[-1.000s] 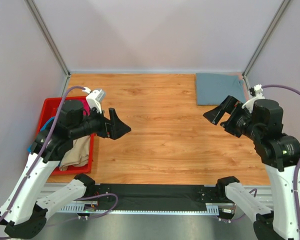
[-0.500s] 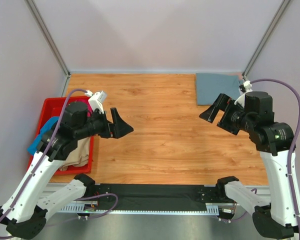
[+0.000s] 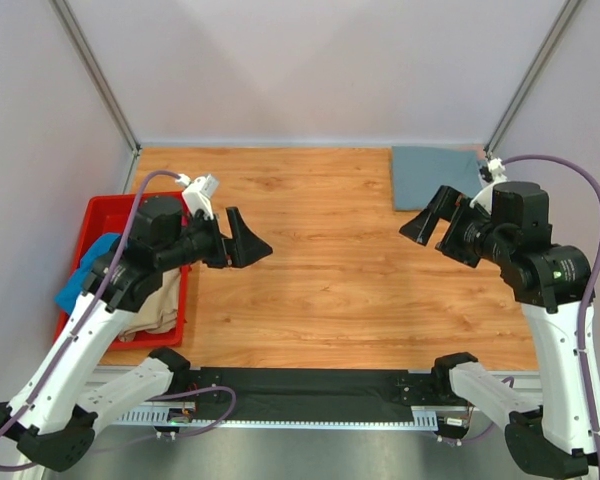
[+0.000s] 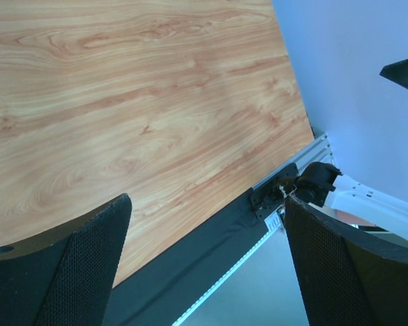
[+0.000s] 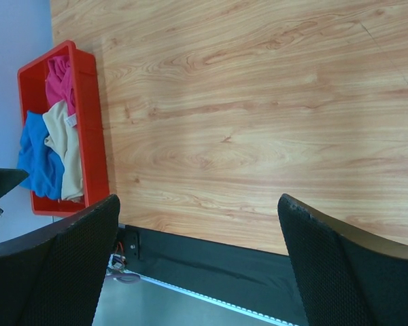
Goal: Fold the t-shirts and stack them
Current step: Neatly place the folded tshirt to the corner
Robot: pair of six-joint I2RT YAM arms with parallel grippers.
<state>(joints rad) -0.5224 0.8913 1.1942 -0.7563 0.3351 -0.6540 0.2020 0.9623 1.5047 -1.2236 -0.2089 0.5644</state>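
1 folded grey t-shirt (image 3: pixel 430 175) lies just beyond right gripper (image 3: pixel 425 215).

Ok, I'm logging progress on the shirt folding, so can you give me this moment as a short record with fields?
folded so far: one slate grey-blue t-shirt, lying flat at the far right corner of the table
red bin: at the table's left edge
in the bin, unfolded: blue t-shirt, beige t-shirt, magenta t-shirt
left arm: jaws open, holding nothing, raised beside the bin
right arm: jaws open, holding nothing, raised near the grey-blue shirt
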